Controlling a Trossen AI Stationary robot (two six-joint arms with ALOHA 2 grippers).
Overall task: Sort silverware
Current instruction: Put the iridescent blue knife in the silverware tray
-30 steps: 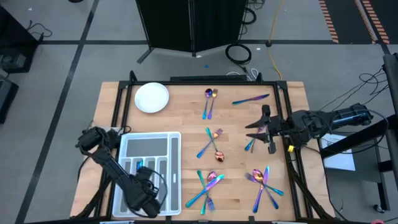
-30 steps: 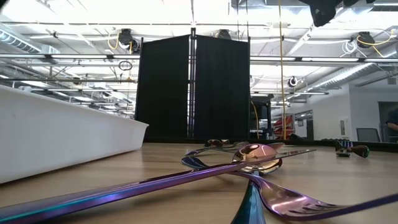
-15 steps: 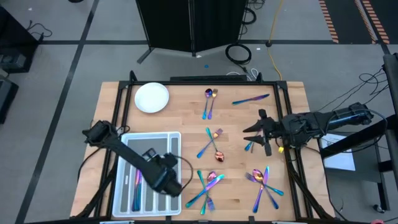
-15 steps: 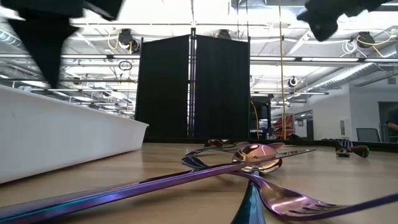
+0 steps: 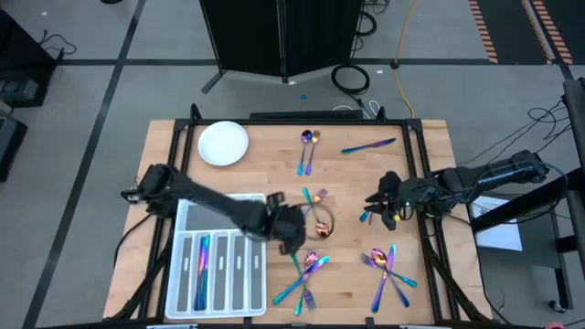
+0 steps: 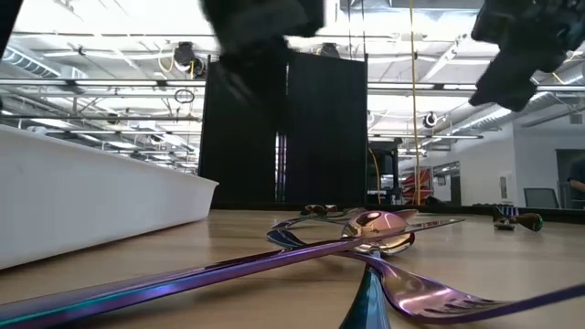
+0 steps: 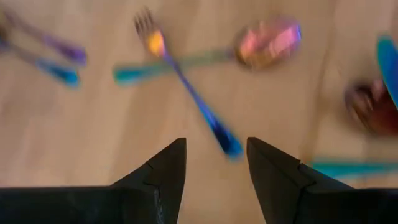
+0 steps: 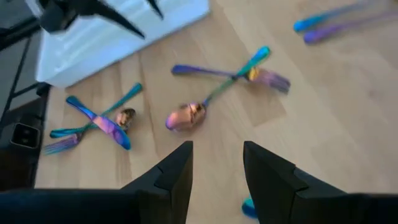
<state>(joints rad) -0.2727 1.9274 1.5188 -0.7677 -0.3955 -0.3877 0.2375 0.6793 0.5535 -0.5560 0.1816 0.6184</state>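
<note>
Your tray [image 5: 183, 217] holds few pieces, most silverware [image 5: 309, 155] litters the worktop [image 5: 274, 160]; left gripper [image 7: 214, 163] and right gripper [image 8: 216, 163] gape empty.

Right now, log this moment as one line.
left gripper: open, over crossed fork and spoon | right gripper: open, right table side | tray: some silverware in

The high view looks straight down on the whole table [image 5: 274, 146]. The low view sits at tabletop level, very near crossed silverware [image 6: 347, 239], facing a black screen [image 6: 283, 128] beyond the table. Each wrist view looks down at the table from close above; both share the crossed fork and spoon [image 7: 199, 81] [image 8: 227, 78].
</note>
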